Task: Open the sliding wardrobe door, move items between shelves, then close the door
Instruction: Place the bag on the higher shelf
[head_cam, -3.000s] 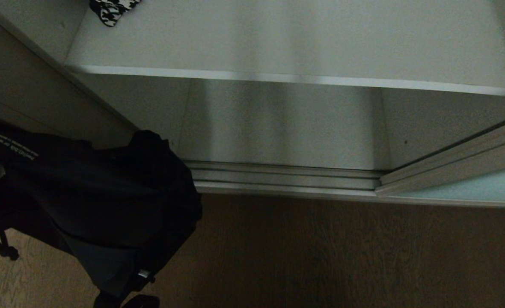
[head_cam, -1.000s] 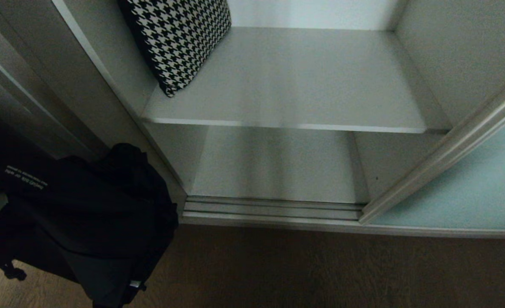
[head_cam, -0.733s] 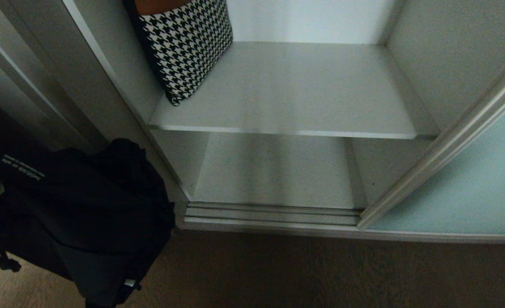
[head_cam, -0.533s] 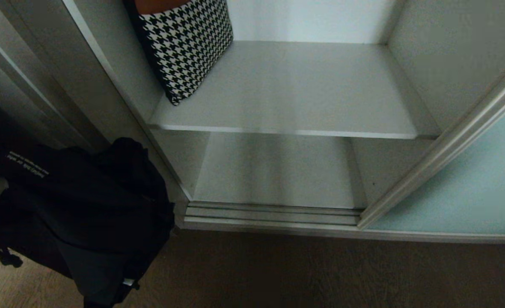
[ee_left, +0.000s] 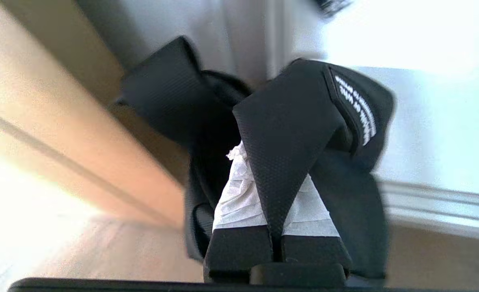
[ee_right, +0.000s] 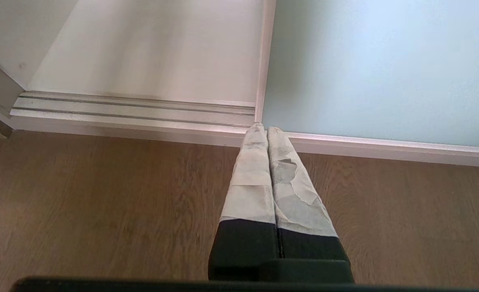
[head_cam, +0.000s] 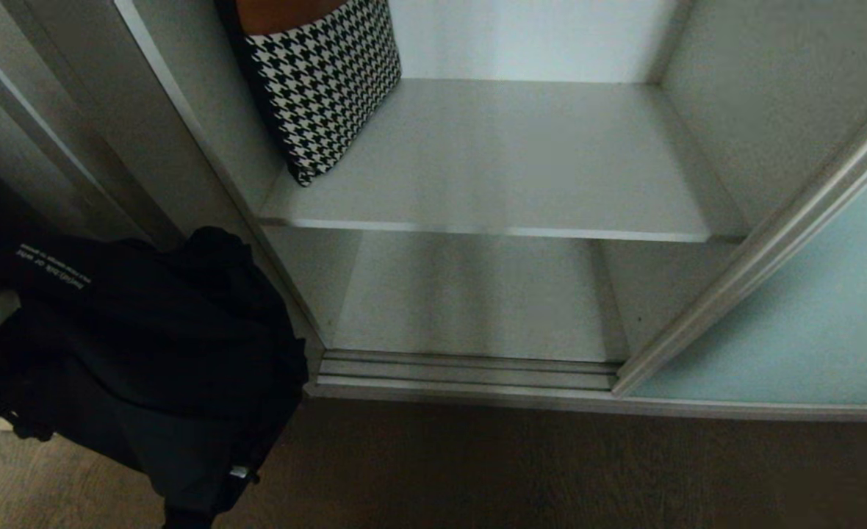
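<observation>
The large black bag (head_cam: pixel 132 345) hangs at the left, outside the wardrobe and above the wooden floor. My left gripper (ee_left: pixel 272 170) is shut on its black strap loop (ee_left: pixel 288 134), which runs up between the white-taped fingers (ee_left: pixel 235 202). The houndstooth piece (head_cam: pixel 316 81) with its orange-brown top leans against the left wall on the upper grey shelf (head_cam: pixel 507 169). The bottom board (head_cam: pixel 470 301) lies bare. The pale teal sliding door (head_cam: pixel 793 323) stands slid to the right. My right gripper (ee_right: pixel 266 132) is shut on nothing, low over the floor by the door's (ee_right: pixel 381 69) edge.
Silver door tracks (head_cam: pixel 463 371) run along the wardrobe's front at floor level. A tan wooden panel (ee_left: pixel 52 113) stands left of the bag. Brown wooden floor (head_cam: pixel 551 470) stretches in front of the wardrobe.
The camera has tilted up, so more of the upper shelf and the houndstooth piece show. The hanging bag has shifted a little beside the wardrobe's left edge.
</observation>
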Robot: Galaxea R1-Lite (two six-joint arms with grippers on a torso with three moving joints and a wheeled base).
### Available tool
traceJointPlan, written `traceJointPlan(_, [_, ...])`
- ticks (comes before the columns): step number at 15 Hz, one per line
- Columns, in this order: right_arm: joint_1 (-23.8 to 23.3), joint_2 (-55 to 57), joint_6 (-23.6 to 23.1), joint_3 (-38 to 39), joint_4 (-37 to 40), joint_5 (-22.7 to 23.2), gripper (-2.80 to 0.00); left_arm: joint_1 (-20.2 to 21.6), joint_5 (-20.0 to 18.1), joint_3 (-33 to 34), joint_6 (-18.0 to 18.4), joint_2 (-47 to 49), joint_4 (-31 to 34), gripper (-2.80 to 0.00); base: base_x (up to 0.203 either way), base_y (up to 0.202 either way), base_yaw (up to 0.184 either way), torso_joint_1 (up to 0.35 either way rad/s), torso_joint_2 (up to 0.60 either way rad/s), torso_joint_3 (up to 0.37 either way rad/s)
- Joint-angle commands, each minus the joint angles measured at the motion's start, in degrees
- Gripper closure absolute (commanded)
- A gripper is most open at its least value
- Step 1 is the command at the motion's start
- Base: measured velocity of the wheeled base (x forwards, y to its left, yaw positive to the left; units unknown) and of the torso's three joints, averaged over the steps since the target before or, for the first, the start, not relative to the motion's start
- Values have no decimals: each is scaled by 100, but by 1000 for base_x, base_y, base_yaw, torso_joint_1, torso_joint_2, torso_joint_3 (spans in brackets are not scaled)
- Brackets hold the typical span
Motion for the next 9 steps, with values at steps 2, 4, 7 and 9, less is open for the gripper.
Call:
traceJointPlan(2, [5,-13,3,0,-3,0,0,7,-639,-175,41,-289,101,0,0,0,0,0,0,0])
traceJointPlan(4, [5,-4,3,0,-3,0,0,1,-640,-430,76,-277,145,0,0,0,0,0,0,0])
traceJointPlan(7, [5,-4,3,0,-3,0,0,-13,-1071,-878,136,-354,601,0,0,0,0,0,0,0])
traceJointPlan(9, [5,-4,3,0,-3,0,0,-13,-1379,-1043,302,-363,610,0,0,0,0,0,0,0])
